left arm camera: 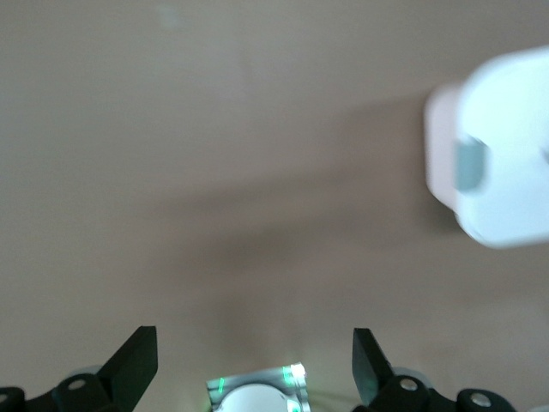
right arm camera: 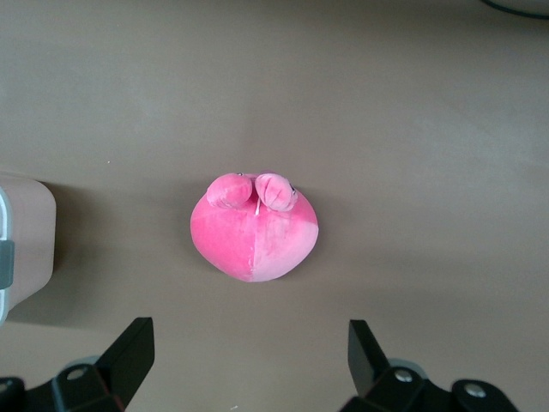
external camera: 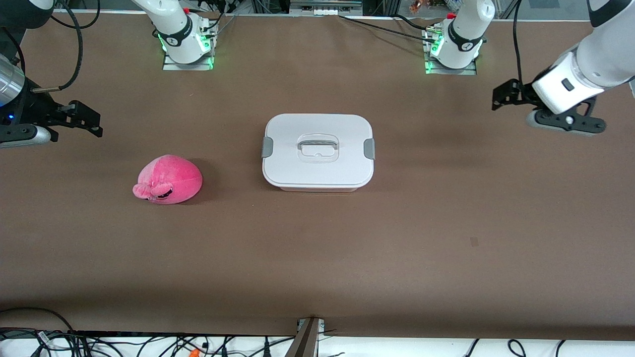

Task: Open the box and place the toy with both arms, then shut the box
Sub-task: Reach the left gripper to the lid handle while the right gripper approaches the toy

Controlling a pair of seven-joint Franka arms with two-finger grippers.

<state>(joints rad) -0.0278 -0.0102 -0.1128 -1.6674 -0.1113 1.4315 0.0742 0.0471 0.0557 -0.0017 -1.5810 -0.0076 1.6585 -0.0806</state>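
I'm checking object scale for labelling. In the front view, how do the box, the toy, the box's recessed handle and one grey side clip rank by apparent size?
Largest to smallest in the front view:
1. box
2. toy
3. recessed handle
4. grey side clip
All rest at table level close together, so camera nearness hardly skews this.

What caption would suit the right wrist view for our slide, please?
Open right gripper over the brown table, hot-pink plush toy beside the white-lidded plastic box.
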